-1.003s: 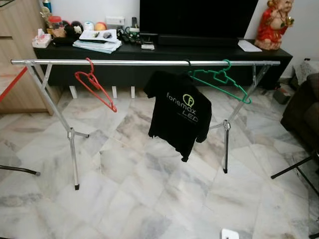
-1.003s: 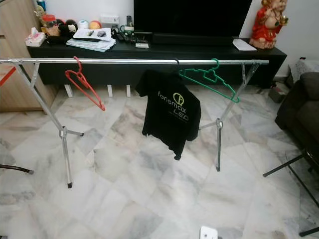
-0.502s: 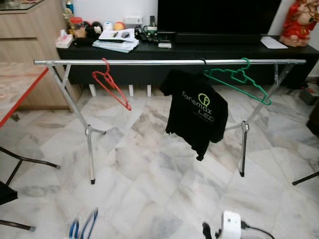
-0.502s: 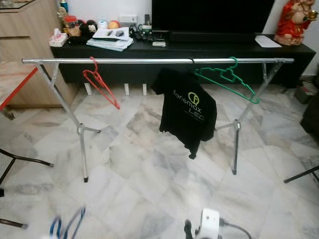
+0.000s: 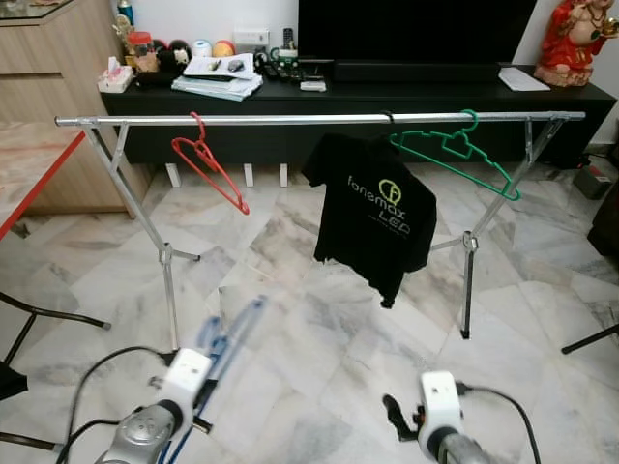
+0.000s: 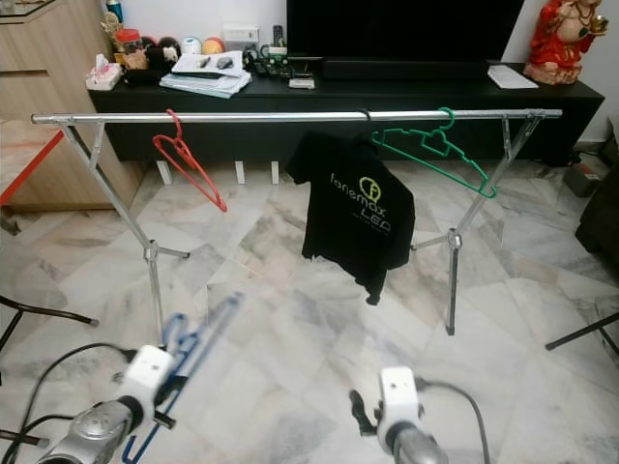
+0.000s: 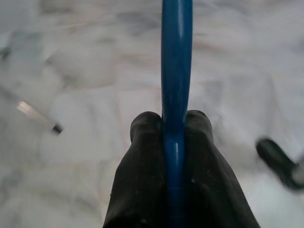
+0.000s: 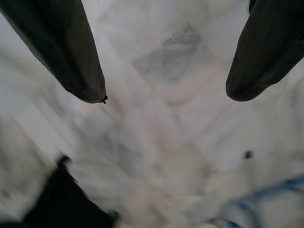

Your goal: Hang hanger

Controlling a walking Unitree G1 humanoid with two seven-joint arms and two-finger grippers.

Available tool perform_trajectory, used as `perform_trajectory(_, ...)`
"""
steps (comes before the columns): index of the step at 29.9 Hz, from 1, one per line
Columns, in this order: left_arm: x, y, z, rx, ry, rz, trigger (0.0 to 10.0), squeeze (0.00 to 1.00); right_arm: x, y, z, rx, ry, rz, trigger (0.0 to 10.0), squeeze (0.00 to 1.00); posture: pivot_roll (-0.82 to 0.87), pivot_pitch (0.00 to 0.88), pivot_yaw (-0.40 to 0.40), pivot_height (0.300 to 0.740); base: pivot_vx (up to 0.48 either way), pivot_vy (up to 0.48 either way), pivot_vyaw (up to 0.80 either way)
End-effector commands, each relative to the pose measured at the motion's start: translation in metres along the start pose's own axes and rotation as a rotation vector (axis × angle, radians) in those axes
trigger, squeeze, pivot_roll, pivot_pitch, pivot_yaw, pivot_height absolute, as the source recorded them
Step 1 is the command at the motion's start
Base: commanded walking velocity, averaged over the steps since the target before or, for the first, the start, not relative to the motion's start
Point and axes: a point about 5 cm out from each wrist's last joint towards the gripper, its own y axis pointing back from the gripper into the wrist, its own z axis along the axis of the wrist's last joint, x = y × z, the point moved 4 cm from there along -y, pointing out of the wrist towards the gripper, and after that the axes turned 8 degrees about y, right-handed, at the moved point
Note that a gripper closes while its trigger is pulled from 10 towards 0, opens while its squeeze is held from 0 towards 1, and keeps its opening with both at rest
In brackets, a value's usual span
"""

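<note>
Low at the robot's left, the left gripper (image 7: 173, 128) pinches a blue hanger (image 5: 224, 340), well short of the rail (image 5: 290, 120). Right gripper (image 8: 164, 95) is spread, holding nothing. Advise raising the hook above the rail's bare stretch between red hanger (image 5: 207, 162) and shirt (image 5: 377, 213), then lowering squarely.

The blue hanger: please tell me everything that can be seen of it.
The blue hanger looks like thin, smooth plastic and is blurred in the head views. The left claw is shut on one of its bars, pressing from both sides. It is held low over the marble floor, slanting up toward the clothes rack, which it does not touch.
</note>
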Motion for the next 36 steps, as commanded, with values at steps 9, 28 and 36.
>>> perform_trajectory(9, -0.01, 0.003, 0.012, 0.03, -0.3, -0.228, 10.0, 0.0, 0.034, 0.012, 0.034, -0.101, 0.443, 0.593, 10.0, 0.0, -0.05, 0.052, -0.004, 0.74, 0.0, 0.0, 0.0)
perform_trajectory(28, -0.013, 0.016, 0.025, 0.101, -0.537, -0.496, 10.0, 0.0, 0.053, 0.016, 0.059, -0.144, 0.706, 0.822, 10.0, 0.0, -0.02, 0.07, -0.021, 0.74, 0.0, 0.0, 0.0)
perform_trajectory(36, -0.015, 0.02, 0.033, 0.109, -0.592, -0.563, 10.0, 0.0, 0.053, 0.014, 0.057, -0.146, 0.718, 0.798, 10.0, 0.0, -0.01, 0.068, -0.026, 0.74, 0.0, 0.0, 0.0)
